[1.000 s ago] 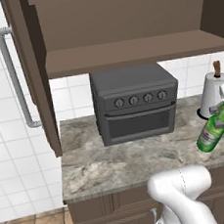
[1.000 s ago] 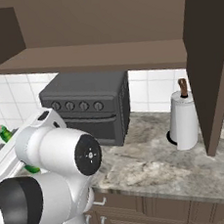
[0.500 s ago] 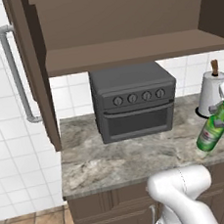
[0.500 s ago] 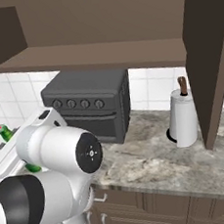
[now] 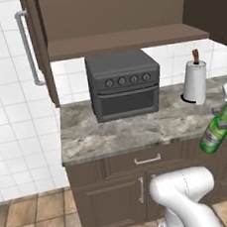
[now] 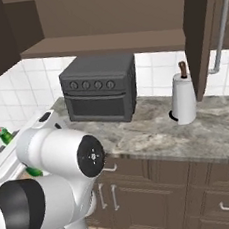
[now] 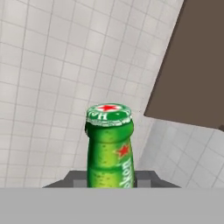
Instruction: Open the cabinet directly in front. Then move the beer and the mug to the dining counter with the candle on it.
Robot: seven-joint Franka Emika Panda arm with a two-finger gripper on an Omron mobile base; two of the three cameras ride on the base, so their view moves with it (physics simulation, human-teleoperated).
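The beer [image 5: 216, 131], a green bottle with a red star on its cap, hangs tilted in the air off the front right of the stone counter. My gripper [image 5: 226, 118] is shut on its neck. The hand view looks along the beer [image 7: 109, 148], whose neck stands between the dark fingertips [image 7: 76, 181]. In the right base view the beer's cap [image 6: 3, 133] peeks out behind my arm. The cabinet [image 5: 127, 39] stands open, its left door [image 5: 38, 44] and right door [image 6: 203, 36] swung wide. The mug, the dining counter and the candle are out of view.
A dark toaster oven [image 5: 124, 84] and a paper towel roll [image 5: 195, 80] stand on the short stone counter [image 5: 113, 135]. Brown base cabinets [image 5: 138, 182] sit below it. White tiled wall runs to the left, with tiled floor [image 5: 28, 220] beneath.
The whole picture has shifted: the base has backed away from the counter, so more cabinet fronts and floor show. The beer stays in the gripper, in the same place in the views.
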